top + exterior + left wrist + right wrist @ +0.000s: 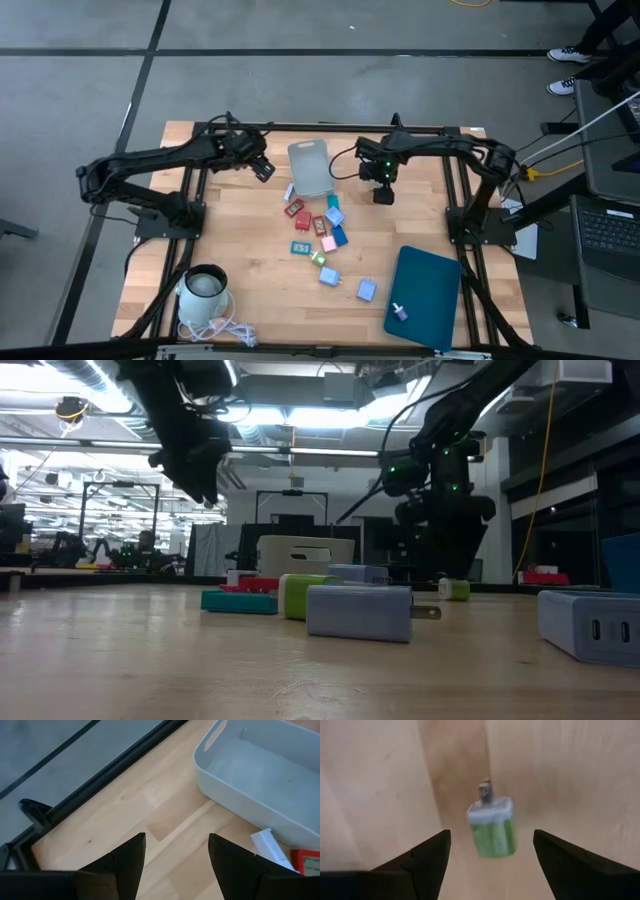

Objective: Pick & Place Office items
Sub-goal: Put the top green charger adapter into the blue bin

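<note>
While the left hand [175, 865] is hanging released by the smooth grey bin [310, 168], the right hand [492, 865] is hovering, released, over a blocky green plug [492, 832] lying on the pale wooden worktop [250, 270].

tabletop: pale wooden tabletop [250, 270], black frame rails along its edges
bin: translucent grey rectangular plastic bin [311, 168], at the far middle
tray: dark-teal flat tray [425, 295], near right corner
kettle: white round kettle [204, 290] with coiled white cord [225, 330], near left corner
</note>
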`<state>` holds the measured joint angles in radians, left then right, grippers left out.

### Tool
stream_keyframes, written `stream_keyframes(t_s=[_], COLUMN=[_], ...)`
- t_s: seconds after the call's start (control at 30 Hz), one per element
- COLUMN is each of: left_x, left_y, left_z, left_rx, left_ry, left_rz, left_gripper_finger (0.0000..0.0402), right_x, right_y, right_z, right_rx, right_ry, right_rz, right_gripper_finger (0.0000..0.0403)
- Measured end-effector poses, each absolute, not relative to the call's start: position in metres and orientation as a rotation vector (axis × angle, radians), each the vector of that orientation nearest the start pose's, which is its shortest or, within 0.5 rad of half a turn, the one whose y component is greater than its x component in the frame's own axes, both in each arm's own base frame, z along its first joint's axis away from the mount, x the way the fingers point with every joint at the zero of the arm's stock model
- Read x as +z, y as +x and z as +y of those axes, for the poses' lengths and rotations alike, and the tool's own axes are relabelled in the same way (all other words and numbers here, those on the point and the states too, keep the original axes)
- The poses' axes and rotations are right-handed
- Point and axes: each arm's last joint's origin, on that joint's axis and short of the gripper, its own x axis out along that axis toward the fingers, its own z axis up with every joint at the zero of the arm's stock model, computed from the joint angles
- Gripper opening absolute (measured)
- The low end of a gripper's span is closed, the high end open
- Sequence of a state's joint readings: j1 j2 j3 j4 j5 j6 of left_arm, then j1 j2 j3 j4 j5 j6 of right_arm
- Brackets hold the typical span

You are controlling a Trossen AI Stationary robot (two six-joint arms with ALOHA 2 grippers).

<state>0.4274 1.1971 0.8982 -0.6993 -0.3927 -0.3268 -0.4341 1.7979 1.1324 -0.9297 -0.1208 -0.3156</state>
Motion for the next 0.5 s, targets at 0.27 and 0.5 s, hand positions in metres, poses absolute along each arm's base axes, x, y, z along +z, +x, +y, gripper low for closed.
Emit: stream_keyframes(t_s=[0.27,0.5], left_x=[0.255,0.255], left_y=[0.207,0.207], left_z=[0.106,0.106], left_rx=[0.908,0.909], left_ry=[-0.305,-0.312], left_rz=[0.848,0.846], left_gripper_finger=[0.0212,0.0212], right_x=[0.151,0.141], right_y=[0.287,0.288], right_z=[-0.131,-0.132], right_rx=[-0.032,-0.026], right_ry=[0.178,0.199], right_rz=[1.517,1.546], right_gripper_finger=[0.0283,0.0262])
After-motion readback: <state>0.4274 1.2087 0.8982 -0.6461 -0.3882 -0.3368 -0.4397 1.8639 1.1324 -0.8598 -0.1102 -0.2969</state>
